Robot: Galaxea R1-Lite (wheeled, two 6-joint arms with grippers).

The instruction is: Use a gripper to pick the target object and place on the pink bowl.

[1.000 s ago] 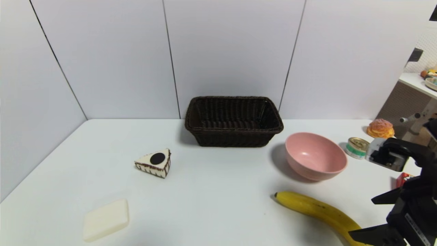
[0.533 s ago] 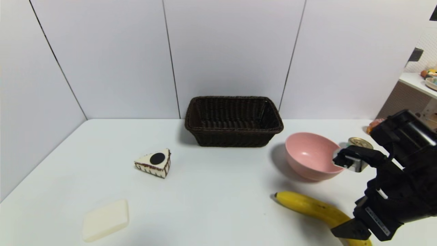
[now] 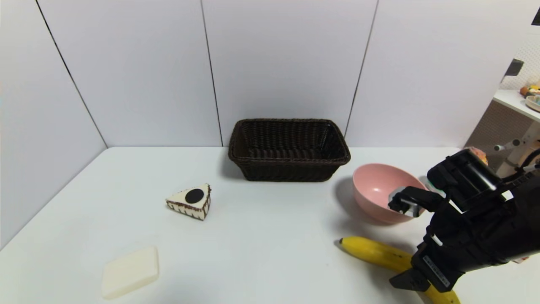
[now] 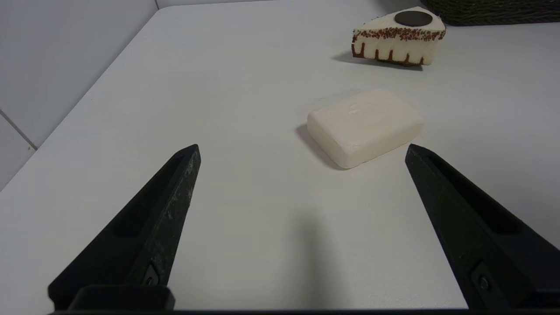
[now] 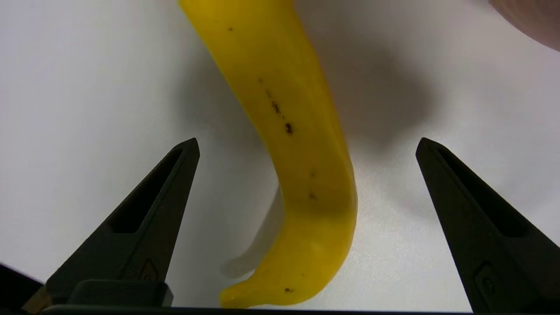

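Observation:
The yellow banana (image 3: 373, 252) lies on the white table in front of the pink bowl (image 3: 373, 185), apart from it. My right gripper (image 3: 415, 279) hangs over the banana's near end, fingers pointing down. In the right wrist view the right gripper (image 5: 307, 141) is open, with the banana (image 5: 297, 131) running between the two fingers and touching neither. The bowl's edge (image 5: 536, 17) shows at that view's corner. The arm hides part of the banana's middle in the head view. My left gripper (image 4: 302, 146) is open over bare table near the soap bar, out of the head view.
A dark woven basket (image 3: 289, 150) stands at the back, left of the bowl. A cake slice (image 3: 190, 201) sits mid-left, and a cream soap bar (image 3: 130, 271) lies front left. The right arm covers small items at the right edge.
My right arm has swung left from the table's right edge and come down over the banana's near end. Its gripper stays open. The banana and bowl have not moved.

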